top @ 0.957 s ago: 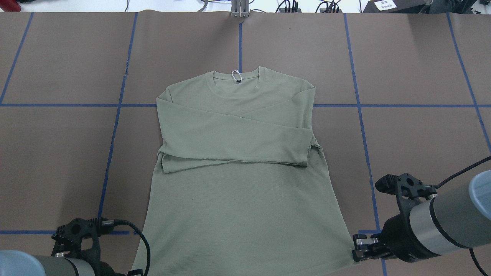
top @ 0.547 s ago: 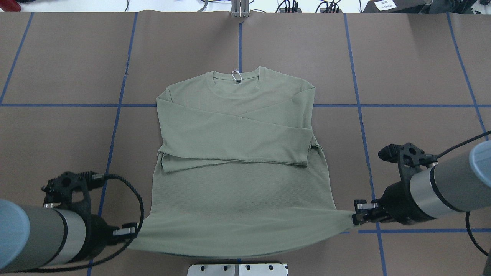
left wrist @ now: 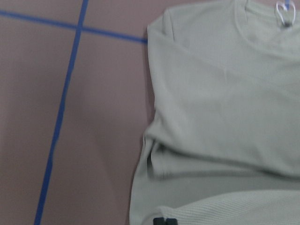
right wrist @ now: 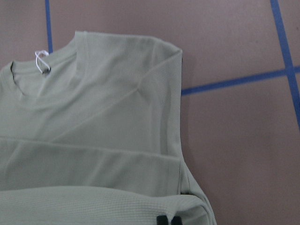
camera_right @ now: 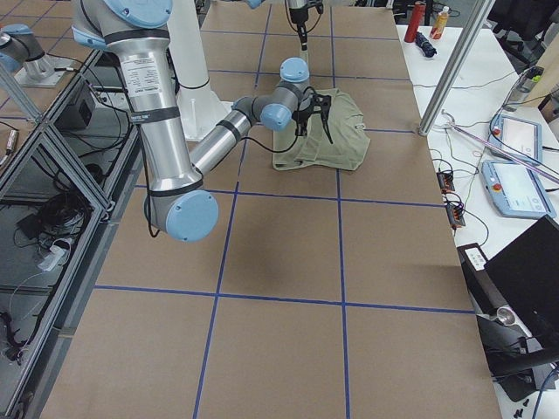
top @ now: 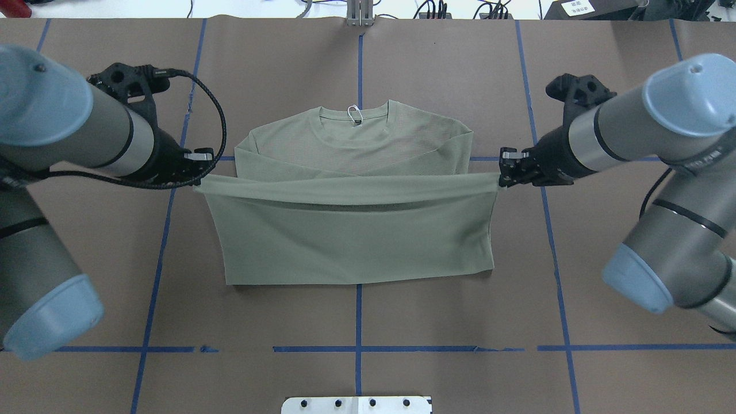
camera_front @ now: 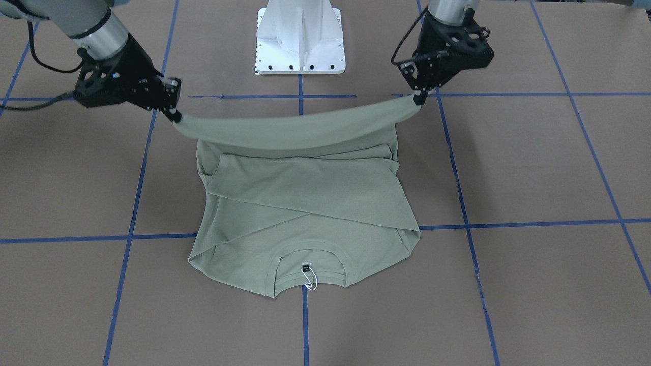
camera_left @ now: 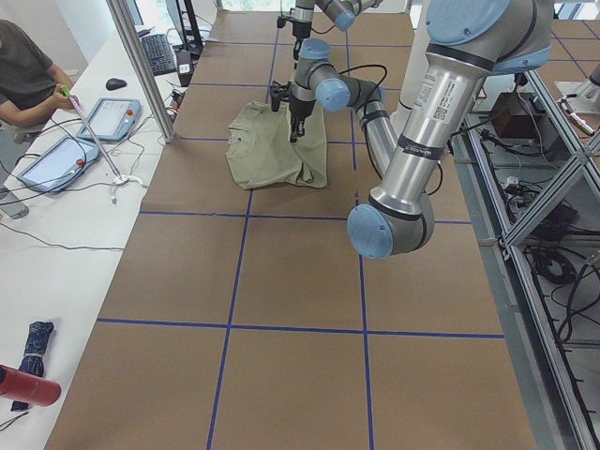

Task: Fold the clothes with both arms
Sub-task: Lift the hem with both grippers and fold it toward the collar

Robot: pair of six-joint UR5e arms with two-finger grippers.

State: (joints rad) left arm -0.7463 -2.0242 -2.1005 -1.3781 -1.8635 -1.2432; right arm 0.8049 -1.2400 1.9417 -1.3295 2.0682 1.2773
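Pale sage-green long-sleeved knit shirt lies at the middle of the brown paper-covered table, between blue tape grid lines. The round neck points away from the robot, and a small white tag on a string sits at the collar. Both sleeves are folded across the chest, one over the other. The bottom hem is up off the table, stretched between the two grippers above the crossed sleeves and sagging a little in the middle. The lower body is doubled over, and its fold edge lies flat on the robot's side. The left gripper, black and two-fingered, has its fingers pinched tight on the hem corner on that side. The right gripper, of the same build, is clamped on the opposite corner. In the front-facing view the hem band runs from the right gripper to the left gripper. The shoulders and collar rest flat on the paper below. Each wrist view shows black fingertips at the bottom edge with ribbed hem fabric bunched against them — the gap itself is hidden. The white metal base pedestal stands well apart from the cloth, behind the raised hem. A seated person is at a side bench.
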